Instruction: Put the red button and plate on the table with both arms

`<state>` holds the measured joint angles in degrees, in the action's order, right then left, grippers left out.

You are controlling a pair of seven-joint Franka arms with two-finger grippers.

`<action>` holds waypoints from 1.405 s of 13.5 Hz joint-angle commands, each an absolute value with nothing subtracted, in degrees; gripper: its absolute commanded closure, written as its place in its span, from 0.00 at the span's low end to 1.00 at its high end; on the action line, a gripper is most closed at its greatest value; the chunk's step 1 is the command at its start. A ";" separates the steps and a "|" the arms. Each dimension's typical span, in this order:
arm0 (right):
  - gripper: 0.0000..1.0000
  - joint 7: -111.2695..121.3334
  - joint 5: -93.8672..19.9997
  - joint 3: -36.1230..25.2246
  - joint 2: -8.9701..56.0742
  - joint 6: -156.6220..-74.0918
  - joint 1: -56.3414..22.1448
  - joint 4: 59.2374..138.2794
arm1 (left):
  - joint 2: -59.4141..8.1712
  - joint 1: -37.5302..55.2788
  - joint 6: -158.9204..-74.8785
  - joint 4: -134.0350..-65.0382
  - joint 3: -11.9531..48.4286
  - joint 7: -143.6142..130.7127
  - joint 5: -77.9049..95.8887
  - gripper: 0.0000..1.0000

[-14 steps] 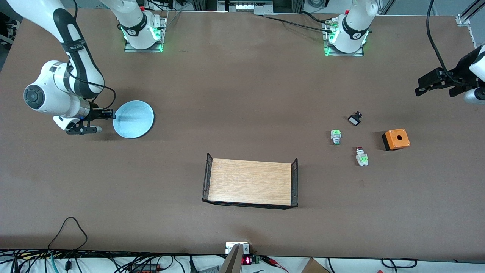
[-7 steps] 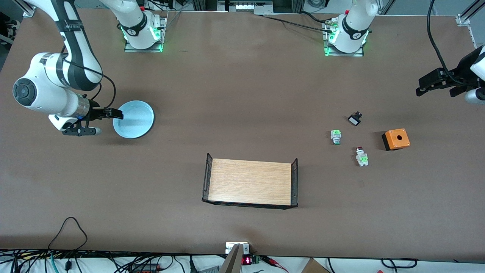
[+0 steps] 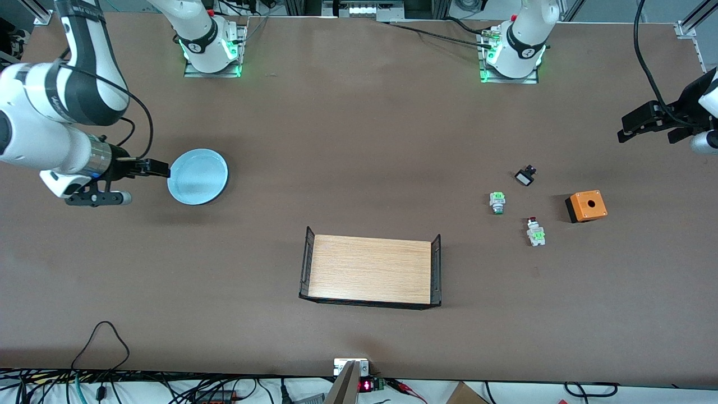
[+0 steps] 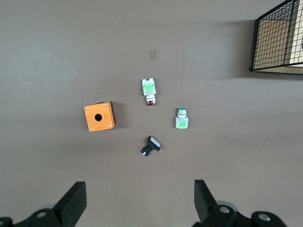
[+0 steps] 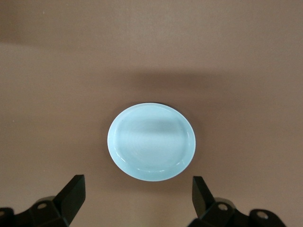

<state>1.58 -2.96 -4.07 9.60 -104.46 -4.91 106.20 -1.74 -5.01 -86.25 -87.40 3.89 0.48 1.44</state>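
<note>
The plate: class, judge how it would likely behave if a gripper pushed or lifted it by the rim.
The plate looks rigid, so it likely keeps its shape. It lies flat on the table, so a push would probably slide it, not tip it. Its glossy, thin rim may slip in a pinch.

I see a matte brown desk (image 3: 359, 140). The plate (image 3: 197, 176) lies flat toward the right arm's end. A wooden tray (image 3: 371, 270) with mesh ends sits mid-desk, nearer the camera. Toward the left arm's end lie four small things, all apart: a black switch (image 3: 525, 177), a green button (image 3: 497, 202), the red button (image 3: 535, 231) and an orange box (image 3: 586, 206).
</note>
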 commanded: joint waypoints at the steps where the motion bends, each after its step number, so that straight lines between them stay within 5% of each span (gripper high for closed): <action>1: 0.00 -2.89 0.52 -3.96 10.90 -98.72 -6.24 98.55 | -2.11 -5.10 -85.17 -85.96 4.39 0.61 -0.44 0.00; 10: 0.00 -1.67 -0.35 -9.23 10.98 -85.62 -3.69 81.22 | -2.02 -5.01 -85.08 -85.87 4.83 0.44 -0.26 0.00; 14: 0.00 0.25 -0.44 -9.23 10.46 -83.23 -3.69 81.82 | -2.11 -5.01 -84.90 -83.67 4.48 0.88 -0.44 0.00; 19: 0.00 0.35 -0.35 -9.23 6.86 -92.35 -3.69 89.11 | -2.11 -4.66 -84.73 -83.67 4.48 0.53 -0.53 0.00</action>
<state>-0.78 -0.26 -9.40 9.84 -88.60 -3.81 85.16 -1.73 -4.96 -86.18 -85.10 4.28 0.48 1.27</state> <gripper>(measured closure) 0.000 0.000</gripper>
